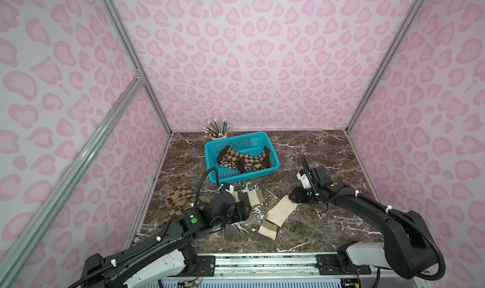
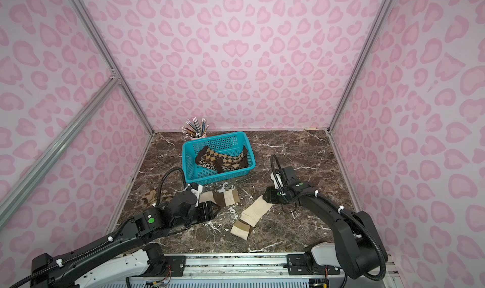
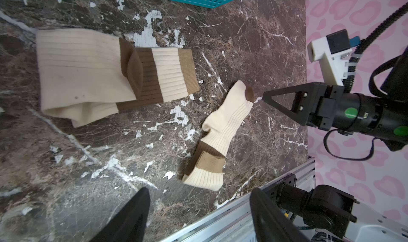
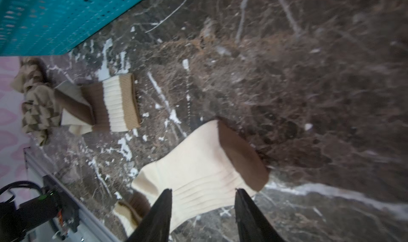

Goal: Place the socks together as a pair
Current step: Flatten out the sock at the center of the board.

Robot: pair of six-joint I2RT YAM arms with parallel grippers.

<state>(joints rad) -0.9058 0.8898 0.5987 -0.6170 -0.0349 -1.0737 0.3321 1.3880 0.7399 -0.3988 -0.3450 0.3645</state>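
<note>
Two cream ribbed socks with brown bands lie apart on the marble table. One sock (image 1: 252, 197) (image 3: 88, 71) lies folded just in front of the basket, partly hidden by my left arm in both top views. The other sock (image 1: 278, 213) (image 3: 225, 124) lies to its right, toe towards my right gripper (image 1: 293, 197) (image 4: 203, 191). That gripper is open, its jaws straddling the sock's toe end (image 4: 198, 170) without pinching it. My left gripper (image 1: 248, 209) (image 3: 199, 191) hangs open and empty just in front of the folded sock.
A teal basket (image 1: 213, 149) at the back holds brown-tan argyle socks (image 1: 244, 159). A cup of pencils (image 1: 217, 131) stands behind it. Olive-beige check socks (image 1: 181, 200) lie bunched by the left wall. The metal rail (image 1: 262, 263) runs along the table's front edge.
</note>
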